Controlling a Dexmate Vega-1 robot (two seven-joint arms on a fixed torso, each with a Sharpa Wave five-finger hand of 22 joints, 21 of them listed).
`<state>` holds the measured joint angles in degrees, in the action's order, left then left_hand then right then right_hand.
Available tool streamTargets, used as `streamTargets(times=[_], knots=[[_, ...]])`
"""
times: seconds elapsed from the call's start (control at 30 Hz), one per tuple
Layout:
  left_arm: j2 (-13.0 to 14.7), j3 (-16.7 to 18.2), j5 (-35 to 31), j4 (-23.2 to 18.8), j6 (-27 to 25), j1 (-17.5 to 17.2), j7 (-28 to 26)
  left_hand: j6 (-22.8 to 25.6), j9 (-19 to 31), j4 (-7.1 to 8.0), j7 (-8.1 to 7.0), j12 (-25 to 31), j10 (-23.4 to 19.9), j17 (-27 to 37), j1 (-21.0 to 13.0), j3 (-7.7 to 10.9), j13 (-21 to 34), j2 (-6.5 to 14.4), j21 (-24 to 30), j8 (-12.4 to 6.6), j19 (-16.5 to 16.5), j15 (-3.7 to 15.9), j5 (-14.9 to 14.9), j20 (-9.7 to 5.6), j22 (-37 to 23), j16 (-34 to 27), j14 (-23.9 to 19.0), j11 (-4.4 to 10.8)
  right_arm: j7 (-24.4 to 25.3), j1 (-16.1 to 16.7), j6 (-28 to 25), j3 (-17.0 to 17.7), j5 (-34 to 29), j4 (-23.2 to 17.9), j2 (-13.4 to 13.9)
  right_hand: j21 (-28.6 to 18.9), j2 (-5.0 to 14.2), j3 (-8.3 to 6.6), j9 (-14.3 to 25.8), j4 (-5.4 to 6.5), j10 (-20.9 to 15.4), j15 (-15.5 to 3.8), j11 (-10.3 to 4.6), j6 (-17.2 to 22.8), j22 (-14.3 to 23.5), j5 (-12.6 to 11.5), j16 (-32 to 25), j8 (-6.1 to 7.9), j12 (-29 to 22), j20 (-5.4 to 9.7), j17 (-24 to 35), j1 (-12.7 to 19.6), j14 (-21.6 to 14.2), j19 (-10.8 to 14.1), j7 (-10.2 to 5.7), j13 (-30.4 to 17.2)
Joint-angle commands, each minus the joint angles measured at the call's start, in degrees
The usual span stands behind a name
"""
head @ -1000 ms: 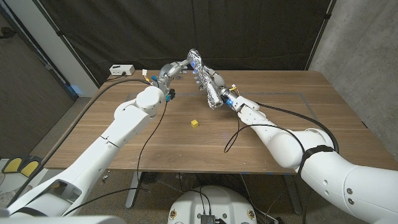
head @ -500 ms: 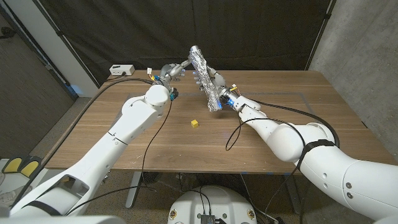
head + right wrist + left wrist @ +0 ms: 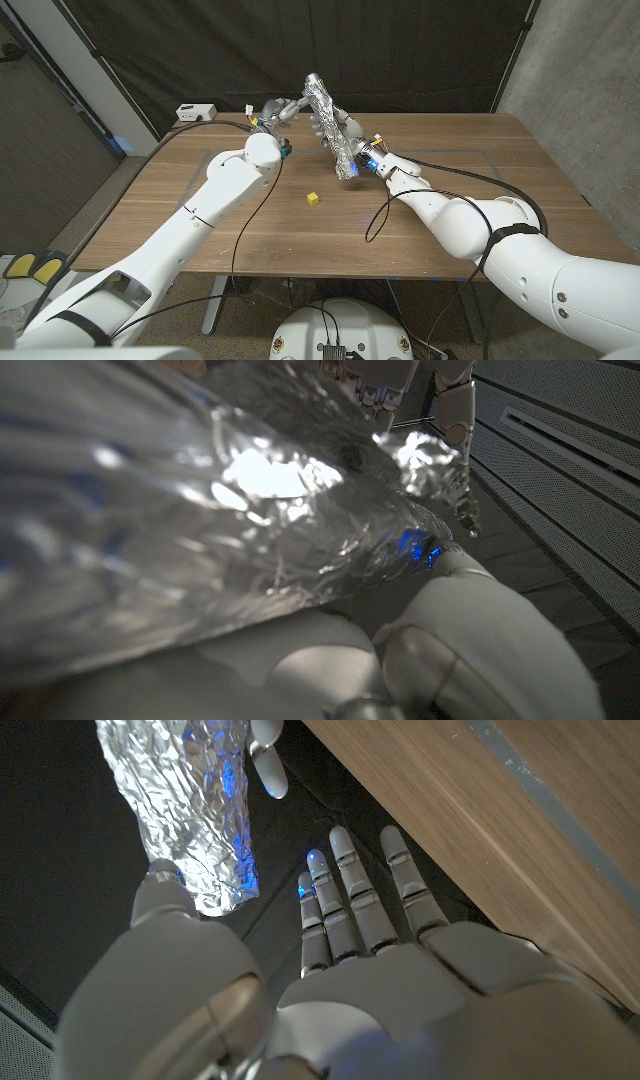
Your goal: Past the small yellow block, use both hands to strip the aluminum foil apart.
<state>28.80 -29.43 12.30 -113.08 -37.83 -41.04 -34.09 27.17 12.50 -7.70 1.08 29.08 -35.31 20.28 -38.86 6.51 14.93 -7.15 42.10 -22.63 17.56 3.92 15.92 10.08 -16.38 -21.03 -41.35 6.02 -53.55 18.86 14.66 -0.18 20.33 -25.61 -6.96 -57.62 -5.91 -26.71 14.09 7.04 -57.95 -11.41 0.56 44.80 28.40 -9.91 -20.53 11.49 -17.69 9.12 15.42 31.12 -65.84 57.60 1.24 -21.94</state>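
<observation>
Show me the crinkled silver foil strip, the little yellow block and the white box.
crinkled silver aluminum foil strip (image 3: 331, 128), head view, its middle.
small yellow block (image 3: 313, 199), head view, top face.
white box (image 3: 195, 112), head view, its top.

— Crinkled silver aluminum foil (image 3: 331, 128), flecked with blue light. Small yellow block (image 3: 313, 199) on brown wood-grain table (image 3: 250, 220).

— White and pale grey left hand (image 3: 340, 970), blue glint on one fingertip. White right hand (image 3: 440, 650), blue spot beside the foil.

— Black curtain (image 3: 400, 50) behind, grey concrete wall (image 3: 580, 70) alongside. Black cables (image 3: 240, 230) along white arms. White box (image 3: 196, 112) at far table corner.
</observation>
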Motion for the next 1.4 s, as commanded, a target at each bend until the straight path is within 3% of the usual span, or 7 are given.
streamTargets(times=[0.03,0.33,0.47,0.63,0.83,1.2,1.4], knots=[[-1.93,-3.55,-5.08,0.87,-1.78,1.96,-5.18,2.45,0.0,-0.64,-0.4,1.16,-2.91,0.52,-2.01,0.21,0.44,0.47,1.31,-0.87,2.43,4.68,0.5,-0.93,-0.3,-1.3,-3.26,1.36,-0.77,-0.59,0.51,-0.63,-0.73,0.93,-0.01,0.02,0.21,-0.32,0.04,-0.62,-0.26,0.01,0.31,-0.28,0.13,-0.26,0.09,0.24,0.13,3.22,0.17,0.24,0.13,0.62,-0.03,-0.14],[-1.83,-5.95,-7.23,0.63,-4.78,3.59,-4.81,-14.27,2.42,-0.63,2.51,0.35,11.17,5.09,-3.14,-6.28,5.72,-3.56,1.73,4.97,-0.64,4.41,1.14,-0.04,-0.84,-1.27,1.06,-2.36,-0.7,-1.33,0.4,-0.4,-1.29,2.25,-0.41,0.06,0.67,-0.76,-0.09,-1.03,-0.27,-0.09,0.23,-0.3,0.11,-0.3,0.06,0.27,0.2,3.24,0.22,0.77,0.17,0.67,-0.06,-0.13],[-2.96,-6.45,-8.2,1.03,-5.18,3.65,-6.45,-20.35,3.95,0.03,3.52,0.82,17.35,9.18,-3.33,-9.09,8.96,-1.86,1.93,6.83,-2.0,4.19,1.94,0.62,-1.29,-2.46,4.89,-4.27,-0.2,-1.83,0.35,-0.14,-1.8,2.98,-0.67,0.1,0.82,-0.91,-0.17,-1.18,-0.24,-0.05,0.3,-0.29,0.11,-0.27,-0.04,0.3,0.25,3.25,0.25,0.89,0.01,0.67,-0.06,-0.13],[-4.53,-5.84,-8.53,1.95,-3.71,2.98,-8.57,-8.61,6.75,-0.18,3.42,9.64,7.83,18.53,-11.16,-7.03,14.66,4.24,6.34,0.77,2.24,6.45,1.54,-1.27,-3.12,-12.77,-4.21,-1.66,0.04,-2.15,0.12,0.53,-2.19,3.44,-0.99,0.16,0.91,-1.01,-0.25,-1.29,-0.29,-0.22,0.21,-0.32,0.1,-0.23,0.04,0.31,0.23,3.27,0.17,0.92,0.11,0.6,-0.01,-0.2],[-5.86,-4.75,-7.41,2.26,-4.8,2.68,-9.27,-0.06,7.8,-0.86,3.34,14.27,-1.74,17.23,-17.77,-3.57,14.7,8.07,9.75,-3.16,6.84,8.16,-2.93,-3.81,-2.41,-12.48,-13.24,1.02,0.41,-2.16,-0.26,1.53,-2.49,3.64,-1.32,0.24,0.96,-1.05,-0.34,-1.36,-0.45,-0.26,0.25,-0.3,0.09,-0.18,0.05,0.34,0.2,3.27,0.15,0.82,0.14,0.52,-0.04,-0.24],[-6.09,-4.04,-5.36,2.35,-6.44,3.01,-8.85,10.3,4.57,-0.5,4.59,12.52,-12.28,8.15,-23.21,2.13,6.27,10.85,12.79,-4.59,10.01,8.11,-0.71,-5.42,1.74,-3.97,-21.02,1.86,1.89,-2.52,-0.61,2.95,-3.16,3.94,-1.71,0.39,1.24,-1.25,-0.52,-1.54,-0.57,-0.46,0.23,-0.24,0.09,-0.14,-0.22,0.41,0.17,3.3,0.44,0.71,-0.03,0.39,-0.09,-0.39],[-7.65,-3.44,-4.73,3.47,-7.67,3.27,-11.14,22.14,0.24,-1.5,4.22,7.21,-23.17,2.76,-28.02,9.24,-1.85,13.3,15.21,-6.54,10.72,8.37,2.54,-8.04,4.84,-0.85,-28.74,3.15,2.42,-2.94,-2.03,3.52,-3.77,4.02,-1.86,0.48,1.45,-1.4,-0.6,-1.64,-0.63,-0.54,0.08,-0.13,0.08,-0.17,-0.21,0.47,0.14,3.31,0.5,0.73,0.09,0.3,-0.1,-0.48]])
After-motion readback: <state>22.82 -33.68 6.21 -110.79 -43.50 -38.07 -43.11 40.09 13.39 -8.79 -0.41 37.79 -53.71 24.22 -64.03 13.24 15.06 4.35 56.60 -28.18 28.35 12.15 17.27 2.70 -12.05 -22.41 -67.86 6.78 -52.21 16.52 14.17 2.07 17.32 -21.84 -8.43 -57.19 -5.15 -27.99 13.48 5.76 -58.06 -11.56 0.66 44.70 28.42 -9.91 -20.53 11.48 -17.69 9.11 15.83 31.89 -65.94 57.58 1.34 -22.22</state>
